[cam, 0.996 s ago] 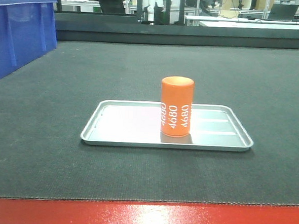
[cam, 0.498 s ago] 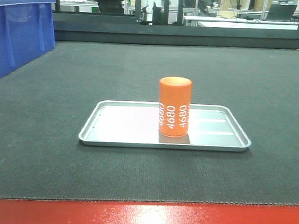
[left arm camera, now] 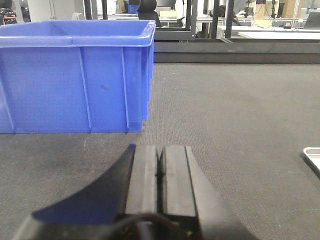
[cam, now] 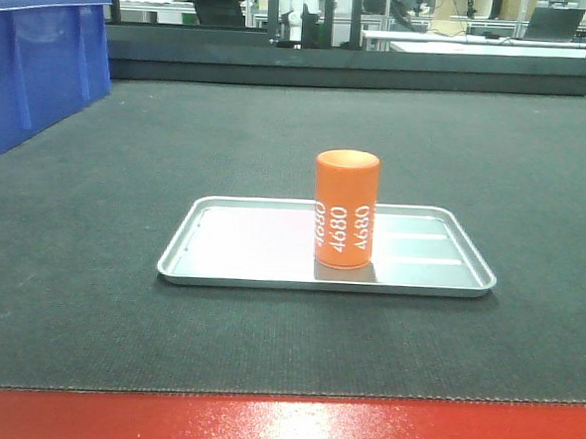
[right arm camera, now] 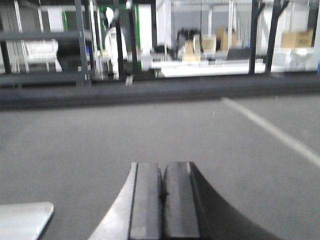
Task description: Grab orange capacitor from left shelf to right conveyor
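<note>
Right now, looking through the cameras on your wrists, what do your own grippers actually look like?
Both look alike. The left gripper has two flat black rectangular finger pads side by side, widening into a dark curved base with a glimpse of wiring at the bottom edge. The right gripper has the same black pads, its outer edge catching a silvery sheen. No markings show.

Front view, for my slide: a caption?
Orange capacitor standing upright in a silver tray on the dark conveyor belt.

Bright even light; right wrist view blurred
</note>
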`<state>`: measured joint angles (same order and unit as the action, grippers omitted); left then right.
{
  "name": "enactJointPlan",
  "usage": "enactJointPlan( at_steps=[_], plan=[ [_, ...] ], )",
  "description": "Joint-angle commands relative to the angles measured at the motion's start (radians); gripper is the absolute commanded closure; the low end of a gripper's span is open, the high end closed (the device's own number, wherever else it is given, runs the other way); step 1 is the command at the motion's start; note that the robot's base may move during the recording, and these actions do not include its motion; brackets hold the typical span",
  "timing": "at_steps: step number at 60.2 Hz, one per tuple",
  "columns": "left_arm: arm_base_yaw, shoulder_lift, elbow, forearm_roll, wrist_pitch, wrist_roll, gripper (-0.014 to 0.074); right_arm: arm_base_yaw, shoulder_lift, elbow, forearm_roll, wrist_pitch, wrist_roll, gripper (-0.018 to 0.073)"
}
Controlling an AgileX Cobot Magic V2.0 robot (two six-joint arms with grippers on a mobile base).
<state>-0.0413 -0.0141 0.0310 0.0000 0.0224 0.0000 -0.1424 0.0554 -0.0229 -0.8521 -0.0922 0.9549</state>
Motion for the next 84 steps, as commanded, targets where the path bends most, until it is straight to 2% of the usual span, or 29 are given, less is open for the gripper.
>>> enactJointPlan(
  at_steps=[1,10,14,17,21,25,28,30,35,40,45,50,57,65,72,84],
  plan=[
    [-0.004,-0.012,-0.006,-0.006,-0.078,0.000,0.0701,-0.007,0.009,-0.007,-0.011,-0.103,0.007,0.0502],
    [-0.004,-0.012,-0.006,-0.006,-0.078,0.000,0.0701,-0.007,0.009,-0.006,0.011,-0.144,0.007,0.0502],
    [-0.004,-0.012,-0.006,-0.006,-0.078,0.000,0.0701,-0.007,0.009,-0.006,0.067,-0.141,0.001,0.0502],
    [-0.004,-0.012,-0.006,-0.006,-0.078,0.000,0.0701,-0.007,0.009,-0.006,0.143,-0.136,-0.044,0.0502],
    [-0.004,-0.012,-0.006,-0.006,-0.078,0.000,0.0701,-0.004,0.010,0.001,0.314,-0.143,-0.202,0.0502],
    [-0.004,-0.012,-0.006,-0.006,-0.078,0.000,0.0701,-0.002,0.010,0.015,0.534,-0.183,-0.397,0.0502],
    [-0.004,-0.012,-0.006,-0.006,-0.078,0.000,0.0701,-0.002,0.010,0.023,0.656,-0.217,-0.542,0.0502],
    [-0.004,-0.012,-0.006,-0.006,-0.078,0.000,0.0701,-0.002,0.008,0.026,0.723,-0.239,-0.618,0.0502],
    [-0.004,-0.012,-0.006,-0.006,-0.078,0.000,0.0701,0.017,-0.021,0.026,0.816,-0.244,-0.755,0.0502],
    [-0.004,-0.012,-0.006,-0.006,-0.078,0.000,0.0701,0.081,-0.064,0.026,0.829,-0.219,-0.819,0.0502],
    [-0.004,-0.012,-0.006,-0.006,-0.078,0.000,0.0701,0.165,-0.079,0.026,0.830,-0.188,-0.821,0.0502],
    [-0.004,-0.012,-0.006,-0.006,-0.078,0.000,0.0701,0.202,-0.079,0.028,0.831,-0.149,-0.833,0.0502],
    [-0.004,-0.012,-0.006,-0.006,-0.078,0.000,0.0701,0.189,-0.087,0.059,0.835,-0.117,-0.834,0.0502],
    [-0.004,-0.012,-0.006,-0.006,-0.078,0.000,0.0701,0.134,-0.087,0.056,0.840,-0.035,-0.834,0.0502],
    [-0.004,-0.012,-0.006,-0.006,-0.078,0.000,0.0701,0.102,-0.087,0.056,0.840,-0.053,-0.834,0.0502],
    [-0.004,-0.012,-0.006,-0.006,-0.078,0.000,0.0701,0.120,-0.087,0.056,0.840,-0.087,-0.834,0.0502]
  ],
)
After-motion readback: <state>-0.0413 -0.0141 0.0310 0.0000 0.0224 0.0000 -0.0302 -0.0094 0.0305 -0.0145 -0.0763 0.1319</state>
